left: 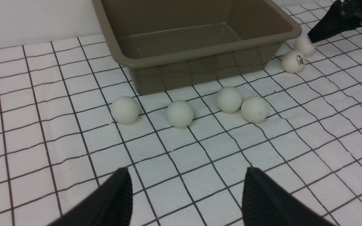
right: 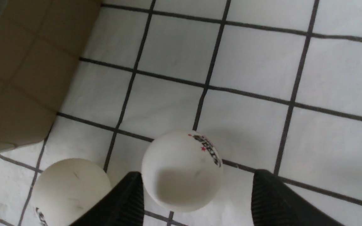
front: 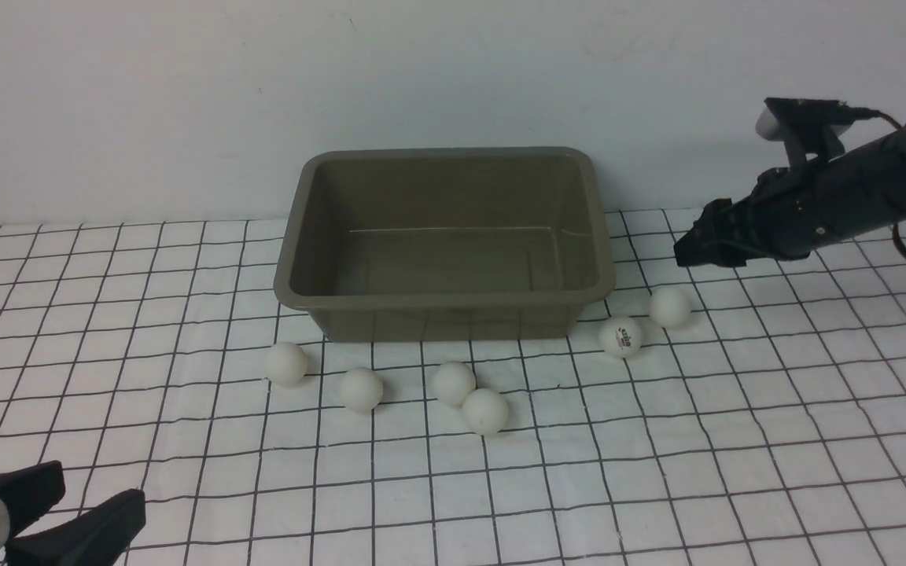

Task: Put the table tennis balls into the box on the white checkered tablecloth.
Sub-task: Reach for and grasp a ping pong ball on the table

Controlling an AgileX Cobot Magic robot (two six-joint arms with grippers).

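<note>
The olive-brown box [front: 445, 295] stands empty at the back middle of the white checkered tablecloth [front: 736, 440]. Several table tennis balls lie in front of it: one at the left [front: 285, 363], then another [front: 361, 389], then a touching pair [front: 453, 383] [front: 484, 410]. A logo ball [front: 620, 336] and a plain-looking ball [front: 670, 306] lie at the box's right corner. My right gripper [front: 685, 248] hangs open just above that last ball. In the right wrist view this ball [right: 181, 171] shows between the right gripper [right: 196, 174] fingers, ungripped. My left gripper [front: 83, 495] [left: 187, 171] is open and empty at the near left.
A plain white wall rises right behind the box. In the right wrist view the box's side [right: 17, 78] is close by, and a second ball [right: 71, 188] lies beside one finger.
</note>
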